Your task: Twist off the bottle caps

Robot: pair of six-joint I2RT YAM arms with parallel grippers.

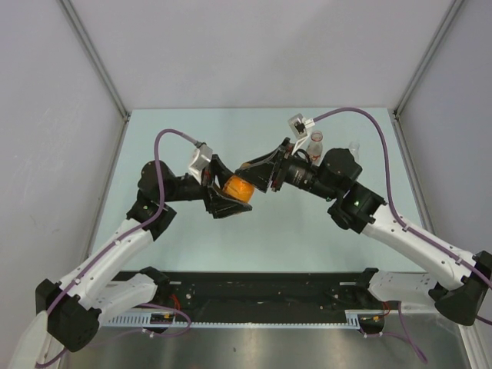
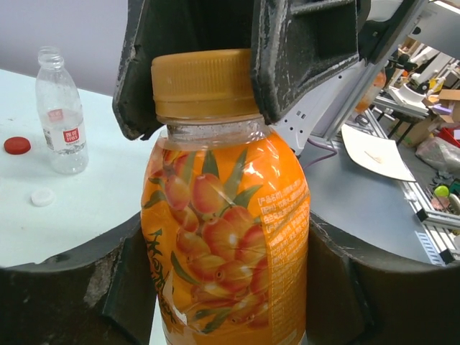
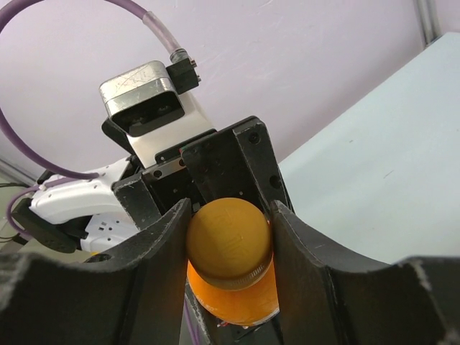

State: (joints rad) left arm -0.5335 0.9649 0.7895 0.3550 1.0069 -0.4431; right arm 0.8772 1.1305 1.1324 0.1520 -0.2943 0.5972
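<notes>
orange bottle is held between the two arms. the left gripper is clamped round its body, apparently to stop it turning, while the right gripper is closed on the orange cap, placed to twist it off. further off on the pale table a clear bottle stands with its neck open, a red cap and a white cap lying loose near it, so this looks like the last cap to undo.

Pale table inside grey walls; paper sheet lies on a grey surface.
</notes>
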